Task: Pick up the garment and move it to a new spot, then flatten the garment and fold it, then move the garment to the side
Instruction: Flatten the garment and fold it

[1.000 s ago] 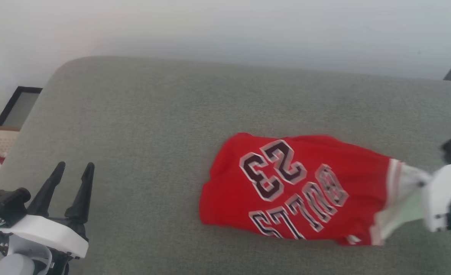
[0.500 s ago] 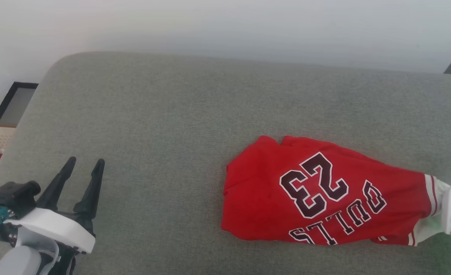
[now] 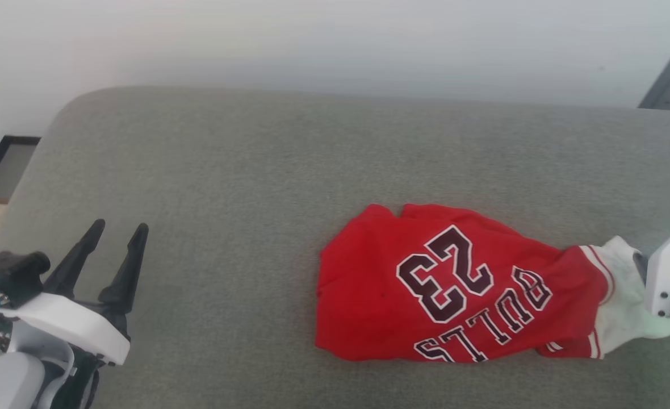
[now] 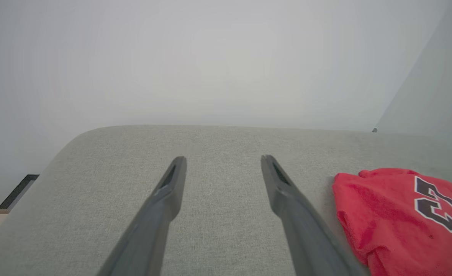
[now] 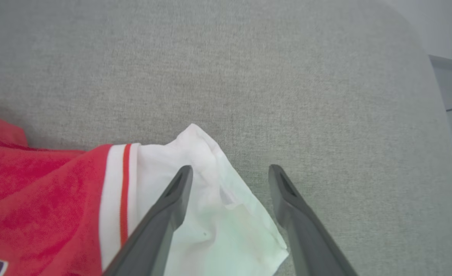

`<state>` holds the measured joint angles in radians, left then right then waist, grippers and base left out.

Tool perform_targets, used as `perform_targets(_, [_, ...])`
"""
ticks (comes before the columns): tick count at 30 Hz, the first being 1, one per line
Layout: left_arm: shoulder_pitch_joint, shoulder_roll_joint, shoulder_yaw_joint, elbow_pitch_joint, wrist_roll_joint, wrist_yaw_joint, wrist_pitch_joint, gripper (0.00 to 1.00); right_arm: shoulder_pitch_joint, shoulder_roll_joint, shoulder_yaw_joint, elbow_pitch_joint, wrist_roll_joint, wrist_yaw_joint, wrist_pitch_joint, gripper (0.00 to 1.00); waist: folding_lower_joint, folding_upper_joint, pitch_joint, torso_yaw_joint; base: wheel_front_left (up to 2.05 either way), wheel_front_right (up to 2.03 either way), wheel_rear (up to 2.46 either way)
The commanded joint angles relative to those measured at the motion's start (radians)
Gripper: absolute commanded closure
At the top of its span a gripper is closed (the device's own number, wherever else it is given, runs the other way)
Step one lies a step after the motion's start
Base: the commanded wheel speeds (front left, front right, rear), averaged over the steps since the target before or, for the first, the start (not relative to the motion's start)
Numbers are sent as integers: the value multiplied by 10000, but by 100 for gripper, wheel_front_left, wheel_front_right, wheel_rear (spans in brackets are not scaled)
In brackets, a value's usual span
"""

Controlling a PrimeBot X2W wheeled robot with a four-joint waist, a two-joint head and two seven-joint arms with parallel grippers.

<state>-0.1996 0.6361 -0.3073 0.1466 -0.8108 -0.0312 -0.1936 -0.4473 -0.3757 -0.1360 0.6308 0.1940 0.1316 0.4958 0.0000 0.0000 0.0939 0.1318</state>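
Jaws of the right gripper (image 5: 230,168) stand wide apart over the white sleeve end (image 5: 210,214) of the garment (image 3: 454,289), clamping nothing. Those of the left gripper (image 3: 119,227) are spread too, empty, well apart from the cloth. This red jersey lies crumpled on the grey fabric surface (image 3: 227,199), right of centre. Its black, white-outlined print reads "23" (image 3: 446,278) and "BULLS" (image 3: 508,312), upside down in the head view.

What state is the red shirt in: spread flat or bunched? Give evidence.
Bunched: the garment lies rumpled on the grey cushion, its print creased and its white sleeve end crumpled.
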Motion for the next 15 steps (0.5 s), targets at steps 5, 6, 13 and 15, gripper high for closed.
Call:
perform_targets(5, [-221,215,-62,-594,-160,191,649,0,141,30,93,-996,43,-17,-1004,0,0,0,-179,-425,0,0,0])
perform_targets(6, [-253,263,-89,-716,-183,241,817,0,175,105,8,-1222,1,-17,-1293,0,0,0,-201,-508,0,0,0])
perform_targets(13, [-376,425,-374,-1655,-352,487,1972,0,602,1247,-808,-2889,-914,-17,-3818,0,0,0,-186,-1143,0,0,0])
perform_targets(15, [-402,404,-483,-1910,-487,578,2346,0,808,1561,-841,-3399,-1352,-17,-4578,0,0,0,-104,-1338,0,0,0])
